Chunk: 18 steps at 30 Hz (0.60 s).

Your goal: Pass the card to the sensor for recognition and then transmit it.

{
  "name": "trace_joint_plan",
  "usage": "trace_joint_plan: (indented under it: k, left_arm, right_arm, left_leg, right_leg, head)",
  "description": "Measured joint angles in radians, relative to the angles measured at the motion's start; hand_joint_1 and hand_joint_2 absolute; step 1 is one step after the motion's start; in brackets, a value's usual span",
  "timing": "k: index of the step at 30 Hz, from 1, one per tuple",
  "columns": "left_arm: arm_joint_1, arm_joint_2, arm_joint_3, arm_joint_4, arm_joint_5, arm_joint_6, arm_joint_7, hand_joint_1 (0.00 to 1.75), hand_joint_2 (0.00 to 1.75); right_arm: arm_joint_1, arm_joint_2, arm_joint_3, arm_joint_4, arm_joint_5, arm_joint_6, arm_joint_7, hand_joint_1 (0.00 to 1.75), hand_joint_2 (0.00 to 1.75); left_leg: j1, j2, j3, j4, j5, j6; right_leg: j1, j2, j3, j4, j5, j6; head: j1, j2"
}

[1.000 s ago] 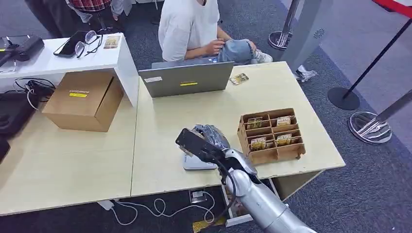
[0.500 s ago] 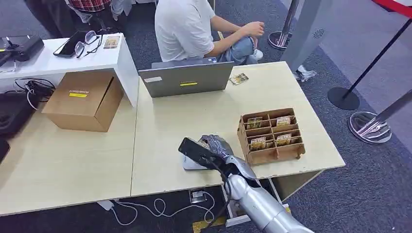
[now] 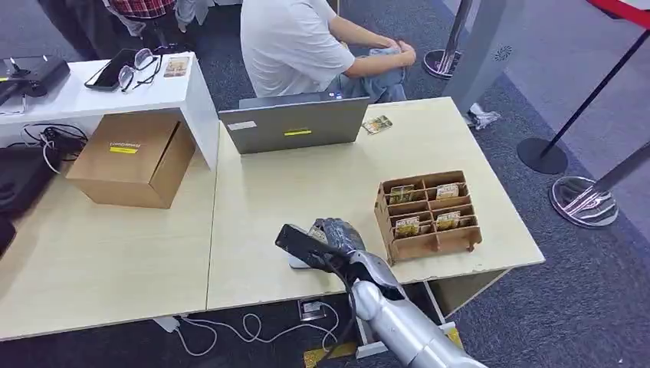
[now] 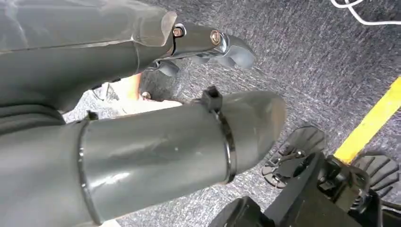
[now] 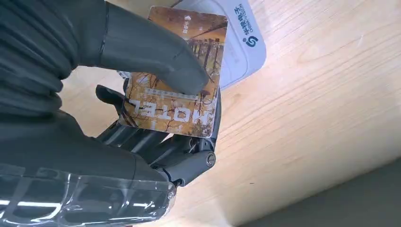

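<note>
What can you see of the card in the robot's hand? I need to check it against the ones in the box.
The card is a flat, glossy rectangle printed in amber and brown, with white letters reading HOTEL, upside down in the right wrist view. The right hand holds it, thumb pressed on its face, darker fingers behind. It sits over the white sensor on the wooden table; whether they touch is unclear.

The head view looks down from high onto the table (image 3: 322, 184). The right wrist view sits close over the same tabletop; the left wrist view faces carpet (image 4: 302, 61).
</note>
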Motion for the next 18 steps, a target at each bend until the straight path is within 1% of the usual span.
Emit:
trace_joint_plan:
  k: [9, 12, 18]
  left_arm:
    - [0.001, 0.0, 0.003, -0.002, -0.002, 0.0, 0.0, 0.0, 0.0]
    - [-0.003, -0.003, 0.003, -0.002, -0.013, 0.002, 0.0, 0.0, 0.0]
    - [-0.006, -0.005, 0.003, -0.002, -0.022, 0.01, 0.0, 0.0, 0.0]
  right_arm:
    - [0.0, 0.003, 0.0, 0.006, 0.011, -0.012, 0.013, 1.75, 1.75]
    - [0.001, 0.004, -0.015, 0.026, 0.049, -0.048, 0.048, 1.75, 1.75]
    - [0.001, 0.004, -0.032, 0.043, 0.076, -0.069, 0.068, 1.75, 1.75]
  left_leg:
    - [0.0, 0.0, 0.0, 0.0, 0.0, 0.0]
    - [0.0, 0.0, 0.0, 0.0, 0.0, 0.0]
    - [0.0, 0.0, 0.0, 0.0, 0.0, 0.0]
  right_leg:
    - [0.0, 0.0, 0.0, 0.0, 0.0, 0.0]
    - [0.0, 0.0, 0.0, 0.0, 0.0, 0.0]
    - [0.0, 0.0, 0.0, 0.0, 0.0, 0.0]
  head:
    - [0.0, 0.0]
    - [0.0, 0.0]
    - [0.0, 0.0]
